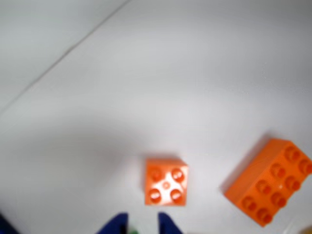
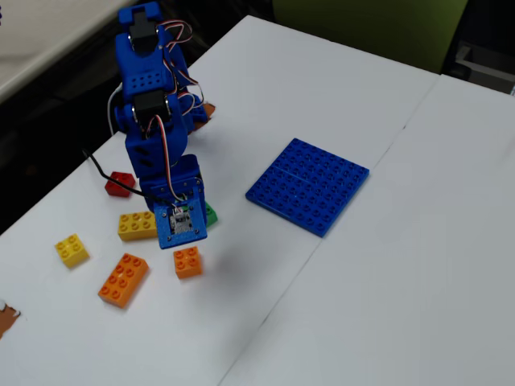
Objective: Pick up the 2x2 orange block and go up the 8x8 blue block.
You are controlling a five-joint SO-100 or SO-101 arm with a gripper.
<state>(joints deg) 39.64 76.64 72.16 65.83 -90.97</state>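
Observation:
The 2x2 orange block (image 1: 165,181) lies studs up on the white table, just ahead of my gripper (image 1: 142,225). Only the two blue fingertips (image 1: 118,223) show at the bottom edge, with a gap between them and nothing held. In the fixed view the gripper (image 2: 183,240) hangs just above and behind the 2x2 orange block (image 2: 187,262). The 8x8 blue block (image 2: 308,185) lies flat to my left, well apart from the arm; it is out of the wrist view.
A longer orange brick (image 1: 270,181) lies right of the small one; the fixed view shows it to the left (image 2: 123,280). A yellow 2x2 brick (image 2: 72,250), a longer yellow brick (image 2: 138,225), a red brick (image 2: 121,183) and a green brick (image 2: 209,214) lie around the arm.

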